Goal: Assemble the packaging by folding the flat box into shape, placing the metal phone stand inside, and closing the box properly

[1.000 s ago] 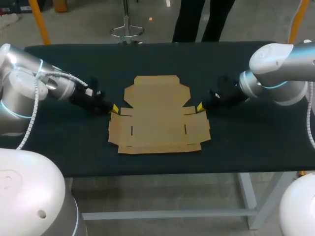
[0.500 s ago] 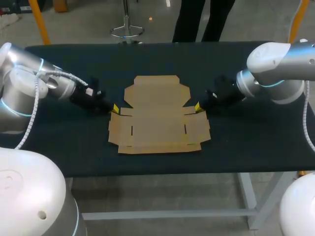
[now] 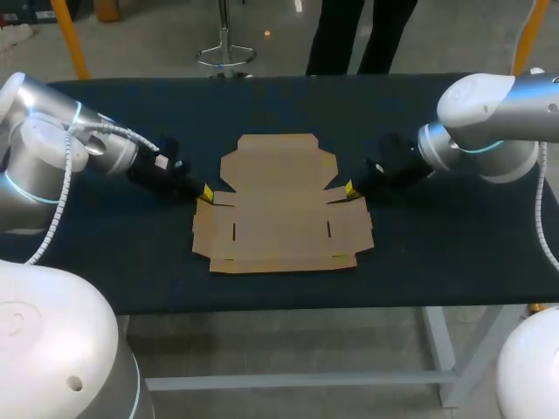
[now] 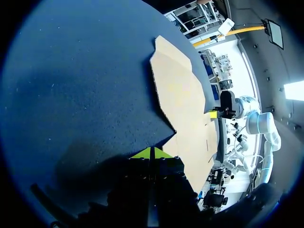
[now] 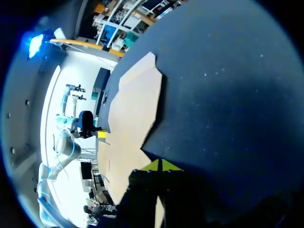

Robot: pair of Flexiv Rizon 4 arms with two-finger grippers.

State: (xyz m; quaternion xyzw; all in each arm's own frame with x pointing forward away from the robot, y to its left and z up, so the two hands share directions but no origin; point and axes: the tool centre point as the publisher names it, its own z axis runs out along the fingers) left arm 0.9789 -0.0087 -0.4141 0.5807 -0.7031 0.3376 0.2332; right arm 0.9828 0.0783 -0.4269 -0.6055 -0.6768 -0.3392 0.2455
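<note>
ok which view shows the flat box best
The head view: it looks down on the whole flat box, with every flap and both slits visible. The left wrist view shows it only at a shallow slant, stretching away ahead of the left pincer. The right wrist view does likewise, ahead of the right pincer.

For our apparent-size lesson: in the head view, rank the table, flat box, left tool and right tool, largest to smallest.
1. table
2. flat box
3. left tool and right tool: they look alike, so no ranking between them.
</note>
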